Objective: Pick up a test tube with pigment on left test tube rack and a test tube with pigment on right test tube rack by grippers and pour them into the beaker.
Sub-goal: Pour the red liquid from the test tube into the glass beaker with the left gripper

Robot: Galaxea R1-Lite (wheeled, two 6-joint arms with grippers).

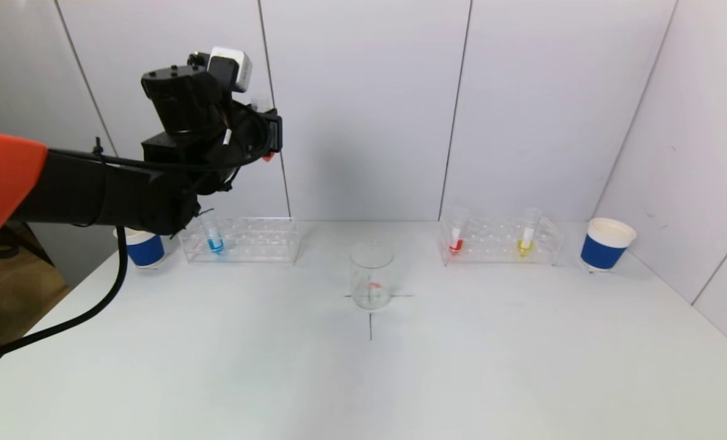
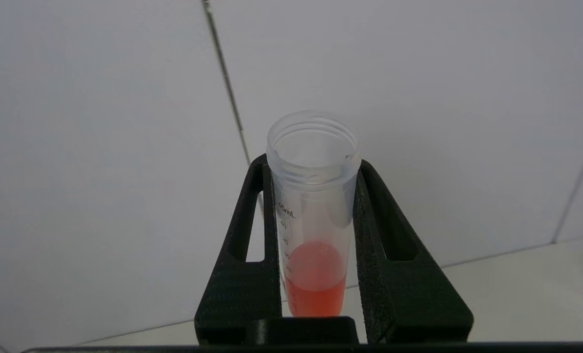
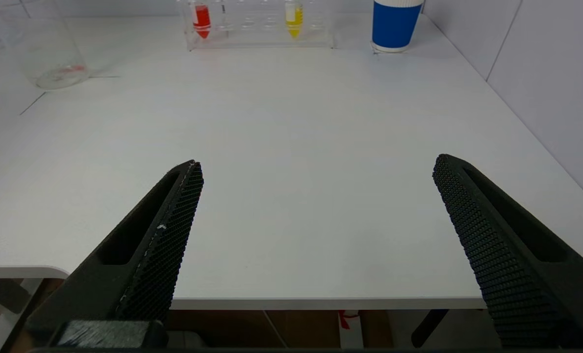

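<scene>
The test tube with pale red pigment is clamped between the two black fingers of the left gripper, its open mouth sticking out past the fingertips and the liquid pooled at its lower end. That gripper is raised high over the far left of the table, above the left rack, where one tube with blue pigment stands upright. The beaker stands at the table's middle on a cross mark, a trace of red in its bottom. The right rack holds a red tube and a yellow tube. A blue paper cup sits beyond each rack's outer end. The right gripper hangs over the near edge, its fingers spread wide and empty, with bare tabletop ahead.
</scene>
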